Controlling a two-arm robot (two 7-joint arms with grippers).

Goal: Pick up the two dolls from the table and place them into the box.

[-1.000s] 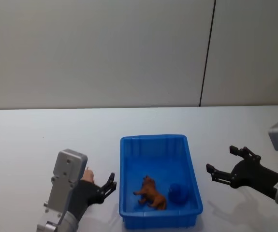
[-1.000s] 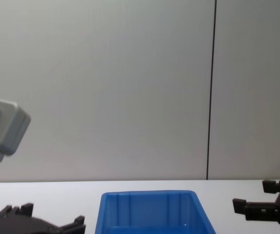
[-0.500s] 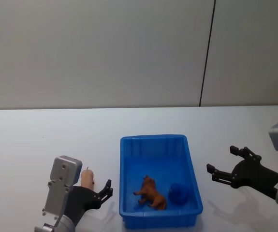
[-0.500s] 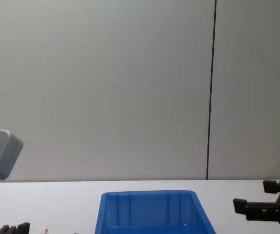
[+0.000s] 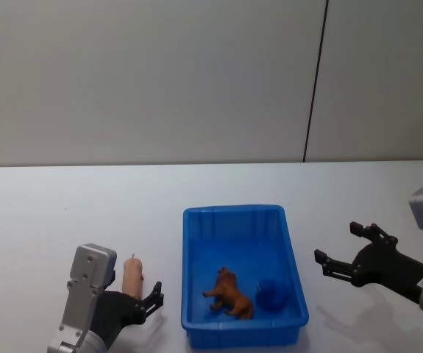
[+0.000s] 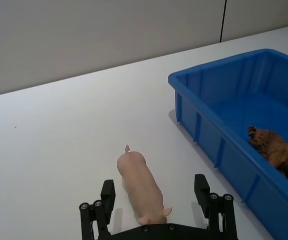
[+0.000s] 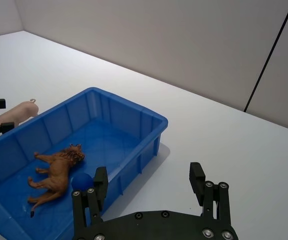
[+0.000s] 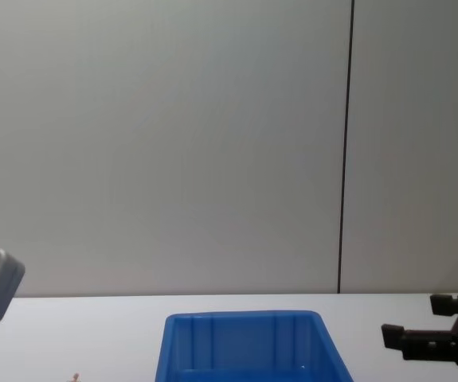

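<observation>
A pink pig doll (image 5: 132,275) lies on the white table (image 5: 42,213), left of the blue box (image 5: 233,212). My left gripper (image 5: 139,301) is open just behind the pig. In the left wrist view the two fingers of the left gripper (image 6: 154,184) stand on either side of the pig (image 6: 138,186) without touching it. A brown lion doll (image 5: 230,293) lies inside the box, also seen from the right wrist (image 7: 56,175). My right gripper (image 5: 338,243) hangs open to the right of the box, with nothing between its fingers.
A small dark blue ball-like thing (image 5: 271,294) sits in the box beside the lion. The box's left wall (image 6: 209,135) stands close to the pig. A grey wall with a dark vertical seam (image 5: 314,81) closes off the far side of the table.
My left arm has drawn back toward the table's near edge and dropped lower, so the pig now shows in front of the open fingers. The right arm has not moved.
</observation>
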